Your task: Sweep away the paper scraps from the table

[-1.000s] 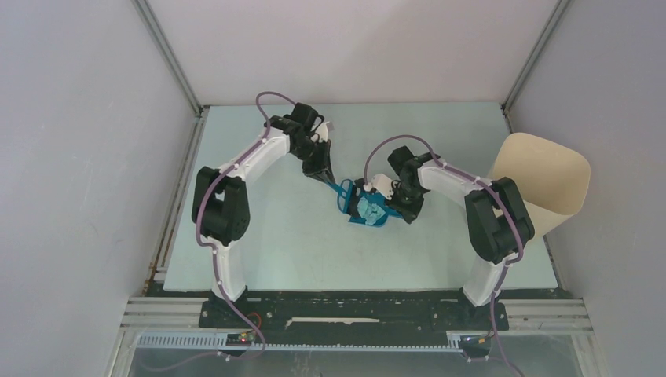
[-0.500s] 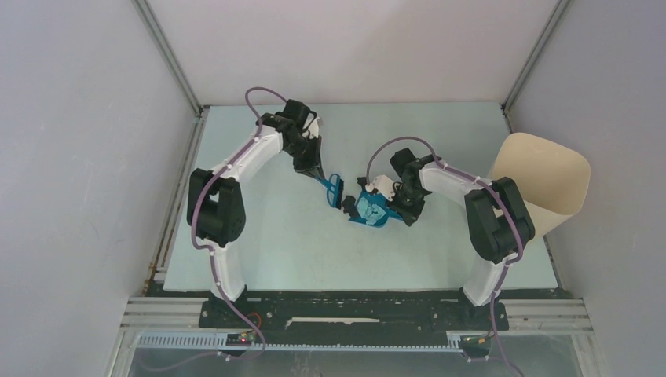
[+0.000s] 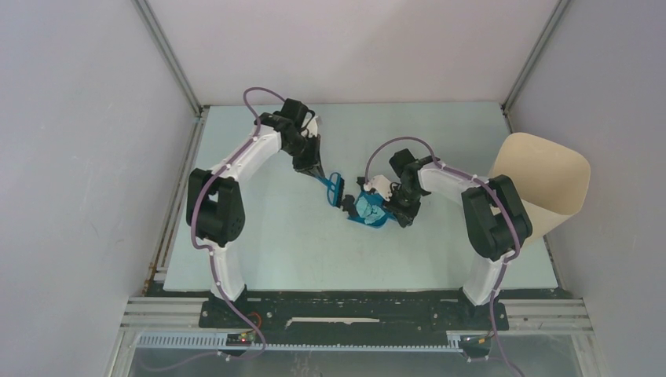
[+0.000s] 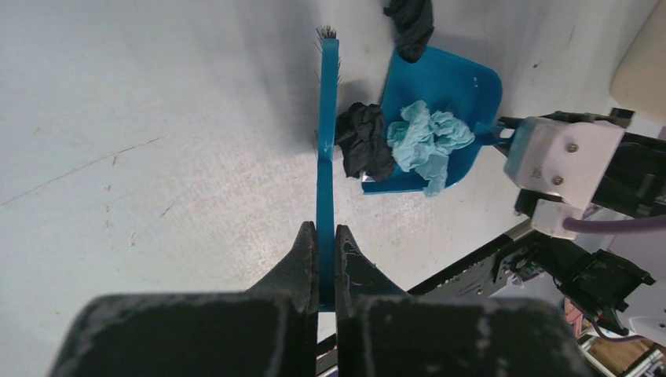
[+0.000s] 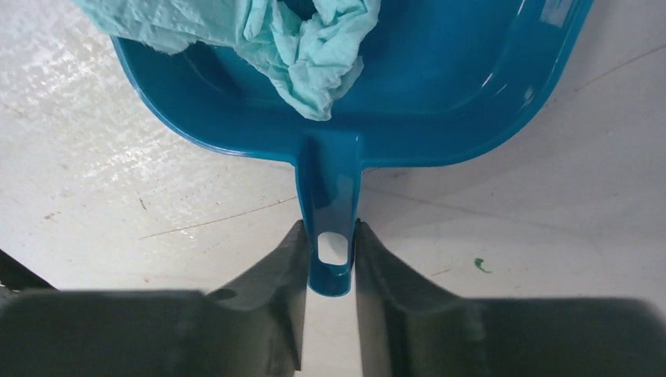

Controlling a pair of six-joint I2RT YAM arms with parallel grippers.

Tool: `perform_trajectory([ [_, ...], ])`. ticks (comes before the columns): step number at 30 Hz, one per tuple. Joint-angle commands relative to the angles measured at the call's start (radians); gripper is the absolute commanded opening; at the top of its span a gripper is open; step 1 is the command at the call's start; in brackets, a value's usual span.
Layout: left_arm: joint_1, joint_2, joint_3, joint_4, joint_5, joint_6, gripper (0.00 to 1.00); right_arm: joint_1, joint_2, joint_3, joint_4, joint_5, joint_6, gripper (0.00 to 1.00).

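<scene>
My left gripper (image 4: pixel 326 232) (image 3: pixel 318 174) is shut on the thin handle of the blue hand brush (image 4: pixel 327 157) (image 3: pixel 334 187), whose head lies just left of the blue dustpan (image 4: pixel 455 86) (image 3: pixel 369 212). The pan rests on the table (image 3: pixel 267 236). It holds light blue paper scraps (image 4: pixel 428 137) (image 5: pixel 306 47), with a black scrap (image 4: pixel 365 141) at its mouth. Another dark scrap (image 4: pixel 410 23) lies at the pan's far edge. My right gripper (image 5: pixel 330 236) (image 3: pixel 397 206) has its jaws against both sides of the dustpan's handle (image 5: pixel 330 196).
A tall beige bin (image 3: pixel 542 184) (image 4: pixel 640 71) stands on the table at its right edge, beyond the right arm. A tiny green fleck (image 5: pixel 481 265) lies on the table near the right fingers. Grey frame rails border the table.
The left arm drew the brush left, away from the dustpan's mouth. The right arm and the dustpan have barely shifted.
</scene>
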State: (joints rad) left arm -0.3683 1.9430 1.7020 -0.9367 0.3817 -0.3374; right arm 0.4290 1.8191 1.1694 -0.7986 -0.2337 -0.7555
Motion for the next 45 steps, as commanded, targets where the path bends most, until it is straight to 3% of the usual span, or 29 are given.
perform_trajectory([
  [1, -0.020, -0.036, 0.015, 0.052, 0.066, -0.017, 0.00, 0.007, 0.007, -0.005, 0.036, -0.011, 0.022, 0.25],
  [3, -0.030, -0.038, 0.012, 0.063, 0.077, -0.022, 0.00, 0.007, -0.001, -0.004, 0.028, 0.003, 0.027, 0.17],
  [15, -0.100, -0.027, -0.001, 0.127, 0.229, -0.060, 0.00, 0.027, -0.057, -0.004, -0.069, 0.146, 0.074, 0.14],
  [23, -0.106, -0.073, 0.042, 0.060, 0.124, -0.033, 0.00, -0.011, -0.117, -0.048, -0.083, 0.161, 0.057, 0.13],
  [33, -0.105, -0.038, 0.232, -0.063, -0.114, 0.027, 0.00, -0.088, -0.171, -0.080, -0.109, 0.164, 0.022, 0.12],
  [37, -0.106, 0.102, 0.442, -0.123, -0.194, 0.065, 0.00, -0.100, -0.172, -0.081, -0.122, 0.161, 0.023, 0.12],
  [40, -0.106, 0.271, 0.702, -0.273, -0.266, 0.096, 0.00, -0.100, -0.175, -0.082, -0.138, 0.162, 0.025, 0.12],
  [45, -0.104, 0.319, 0.677, -0.270, -0.213, 0.109, 0.00, -0.099, -0.186, -0.083, -0.151, 0.167, 0.024, 0.12],
])
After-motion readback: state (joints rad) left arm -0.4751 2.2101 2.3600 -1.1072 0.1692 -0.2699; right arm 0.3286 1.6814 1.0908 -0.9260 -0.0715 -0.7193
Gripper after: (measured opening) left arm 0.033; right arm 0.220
